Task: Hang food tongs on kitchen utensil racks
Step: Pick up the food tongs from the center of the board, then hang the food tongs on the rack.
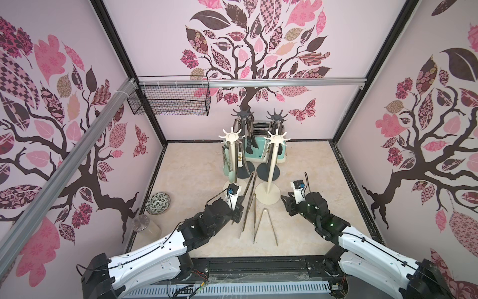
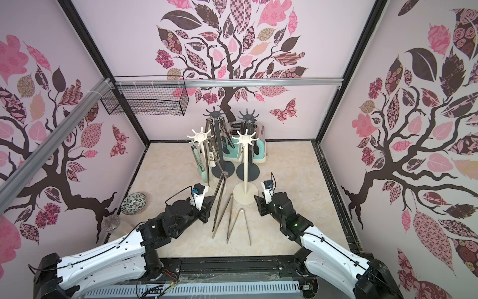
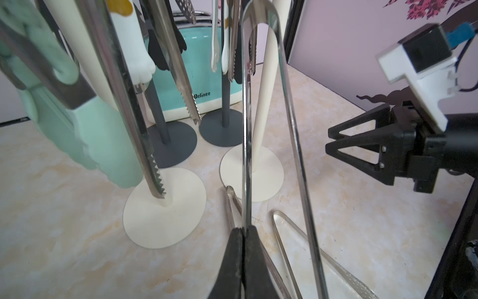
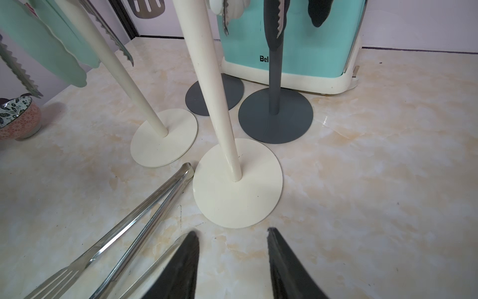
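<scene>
My left gripper (image 1: 241, 209) (image 3: 243, 229) is shut on one arm of bare steel food tongs (image 1: 248, 191) (image 3: 247, 129), whose bent end points toward the kitchen utensil racks. Two more steel tongs (image 1: 254, 220) (image 1: 269, 222) lie on the table between the arms. Two cream racks (image 1: 231, 136) (image 1: 276, 138) stand in front of two dark grey racks (image 1: 241, 114) (image 1: 276, 115), with several tongs hanging on them. My right gripper (image 1: 285, 203) (image 4: 232, 233) is open and holds nothing, just right of the nearer cream rack's base (image 4: 238, 183).
A mint-green toaster (image 1: 258, 152) stands behind the racks. A patterned bowl (image 1: 157, 203) and a clear jar (image 1: 142, 224) sit at the left edge. A black wire basket (image 1: 170, 101) hangs on the back rail. Walls enclose the table on three sides.
</scene>
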Robot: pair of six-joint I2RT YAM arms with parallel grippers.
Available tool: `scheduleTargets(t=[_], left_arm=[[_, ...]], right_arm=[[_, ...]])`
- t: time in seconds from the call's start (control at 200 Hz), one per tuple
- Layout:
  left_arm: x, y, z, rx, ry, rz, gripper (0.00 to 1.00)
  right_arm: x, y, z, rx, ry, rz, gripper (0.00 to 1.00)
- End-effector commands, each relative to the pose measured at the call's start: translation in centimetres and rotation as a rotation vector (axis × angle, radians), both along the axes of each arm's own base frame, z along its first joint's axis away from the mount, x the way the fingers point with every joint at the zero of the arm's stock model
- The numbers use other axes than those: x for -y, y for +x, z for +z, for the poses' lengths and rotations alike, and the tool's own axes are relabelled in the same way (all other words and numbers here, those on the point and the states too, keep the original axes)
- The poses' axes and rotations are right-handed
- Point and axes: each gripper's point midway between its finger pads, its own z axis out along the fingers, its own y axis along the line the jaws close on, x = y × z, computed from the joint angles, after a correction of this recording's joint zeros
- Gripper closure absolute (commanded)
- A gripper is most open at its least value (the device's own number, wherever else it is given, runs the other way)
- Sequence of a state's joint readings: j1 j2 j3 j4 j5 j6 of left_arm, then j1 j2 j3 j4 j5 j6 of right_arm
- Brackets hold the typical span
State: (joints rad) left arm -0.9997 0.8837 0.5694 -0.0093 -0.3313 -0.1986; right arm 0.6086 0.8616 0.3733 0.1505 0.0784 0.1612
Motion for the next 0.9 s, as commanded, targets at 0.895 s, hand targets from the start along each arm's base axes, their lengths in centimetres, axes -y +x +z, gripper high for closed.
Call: scheduleTargets(t=[0.895], left_arm=[[2.9, 3.0, 16.0, 0.341, -0.148, -0.163, 1.0]], right_arm=[[-0.7, -0.3, 0.3, 0.013, 0.013, 0.046, 0.54]])
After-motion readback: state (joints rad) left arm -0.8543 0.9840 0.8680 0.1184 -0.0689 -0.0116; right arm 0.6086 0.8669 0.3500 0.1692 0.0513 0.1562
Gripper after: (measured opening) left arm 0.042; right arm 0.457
